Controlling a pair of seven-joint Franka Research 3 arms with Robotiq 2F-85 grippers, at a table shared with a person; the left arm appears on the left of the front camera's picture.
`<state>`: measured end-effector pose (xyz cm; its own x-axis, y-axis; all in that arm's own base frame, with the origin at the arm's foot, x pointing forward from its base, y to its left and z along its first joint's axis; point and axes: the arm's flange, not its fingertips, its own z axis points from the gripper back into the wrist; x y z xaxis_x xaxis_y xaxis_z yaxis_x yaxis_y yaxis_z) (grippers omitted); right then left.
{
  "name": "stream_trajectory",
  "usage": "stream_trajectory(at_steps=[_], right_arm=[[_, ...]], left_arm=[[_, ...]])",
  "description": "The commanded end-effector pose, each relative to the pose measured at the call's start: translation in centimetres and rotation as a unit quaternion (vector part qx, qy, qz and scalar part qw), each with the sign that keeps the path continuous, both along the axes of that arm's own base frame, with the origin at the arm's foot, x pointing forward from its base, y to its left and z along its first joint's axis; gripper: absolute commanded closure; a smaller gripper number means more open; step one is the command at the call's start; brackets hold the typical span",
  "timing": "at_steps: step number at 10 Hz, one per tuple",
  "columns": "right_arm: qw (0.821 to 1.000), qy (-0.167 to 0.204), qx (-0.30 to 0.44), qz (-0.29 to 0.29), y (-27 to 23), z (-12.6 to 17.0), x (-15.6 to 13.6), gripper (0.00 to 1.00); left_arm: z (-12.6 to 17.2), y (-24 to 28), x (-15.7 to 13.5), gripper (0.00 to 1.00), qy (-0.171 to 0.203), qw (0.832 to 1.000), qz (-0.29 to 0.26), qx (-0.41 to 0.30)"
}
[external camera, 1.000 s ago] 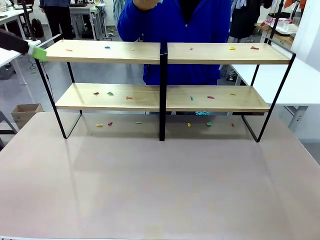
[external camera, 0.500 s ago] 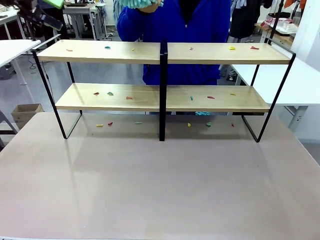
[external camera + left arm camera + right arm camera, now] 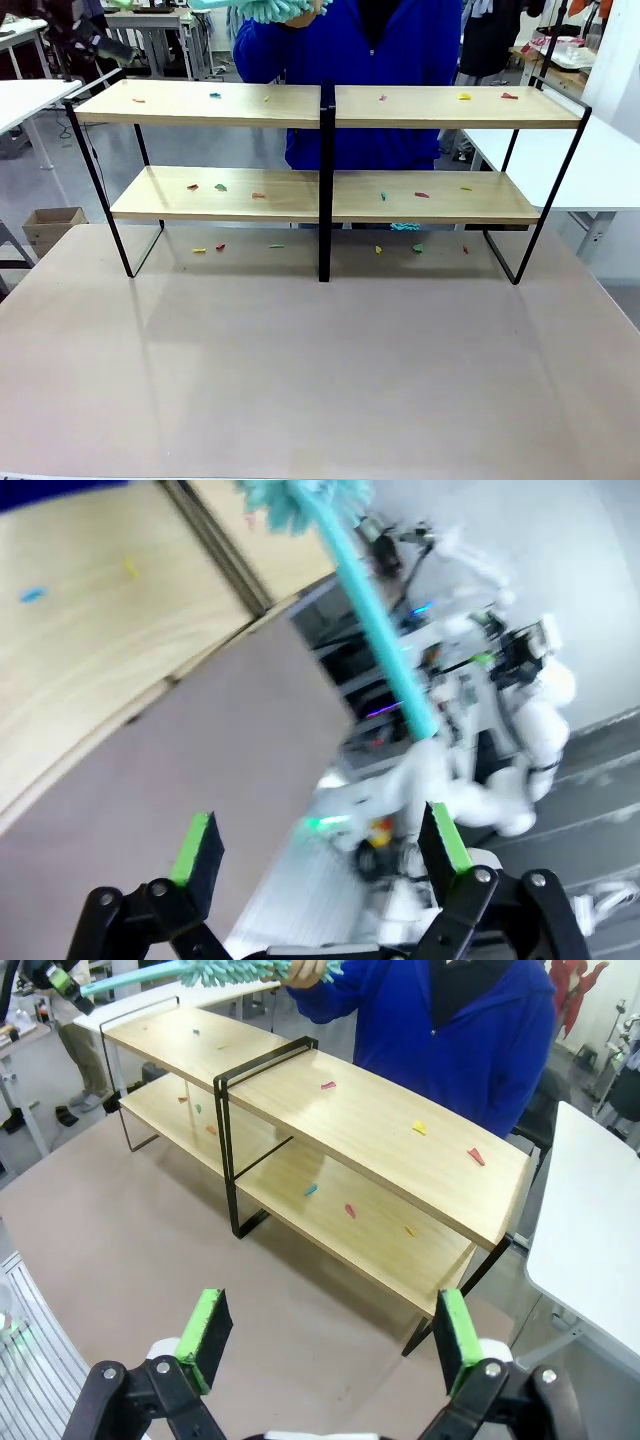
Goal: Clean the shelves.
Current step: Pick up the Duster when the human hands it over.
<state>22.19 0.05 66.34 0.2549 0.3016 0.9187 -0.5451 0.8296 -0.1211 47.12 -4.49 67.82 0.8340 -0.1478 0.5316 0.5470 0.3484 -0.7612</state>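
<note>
Bare tabletop (image 3: 320,380) before the shelves (image 3: 200,103); open gaps between tiers either side of black centre post (image 3: 325,180), scraps (image 3: 220,187) on boards.

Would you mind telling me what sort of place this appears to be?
Likely a lab or workshop: the shelves stand on a plain work table, with white tables and desks around.

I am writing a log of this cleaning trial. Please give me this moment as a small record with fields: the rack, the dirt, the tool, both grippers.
shelves: four light wooden boards in a black frame, standing on the table
scraps: small coloured bits on all four boards and on the table under the rack
duster: teal, fluffy head, held by the person's hand higher than the top boards
left gripper: open, duster handle ahead of it, not gripped
right gripper: open, empty, facing the rack
</note>
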Motion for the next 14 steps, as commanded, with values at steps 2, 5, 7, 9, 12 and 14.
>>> stream_trajectory(at_steps=[2, 5, 7, 9, 12, 14], right_arm=[[1.0, 0.002, 0.002, -0.001, -0.1, 0.0, 0.0, 0.0], [1.0, 0.002, 0.002, -0.001, -0.1, 0.0, 0.0, 0.0], [1.0, 0.002, 0.002, -0.001, -0.1, 0.0, 0.0, 0.0], [1.0, 0.002, 0.002, -0.001, -0.1, 0.0, 0.0, 0.0], [1.0, 0.002, 0.002, -0.001, -0.1, 0.0, 0.0, 0.0], [1.0, 0.002, 0.002, -0.001, -0.1, 0.0, 0.0, 0.0]], left_arm=[[1.8, -2.8, 4.0, 0.0, 0.1, 0.99, 0.053, -0.08], [2.0, -8.3, 5.7, 0.0, 0.111, 0.988, 0.026, -0.106], [2.3, -11.3, 6.5, 0.0, 0.112, 0.988, 0.03, -0.105], [1.6, -12.3, 7.2, 0.0, 0.128, 0.988, 0.024, -0.084], [1.3, -13.0, 6.7, 0.0, 0.122, 0.99, 0.03, -0.066], [1.3, -13.3, 6.7, 0.59, 0.113, 0.992, 0.025, -0.052]])
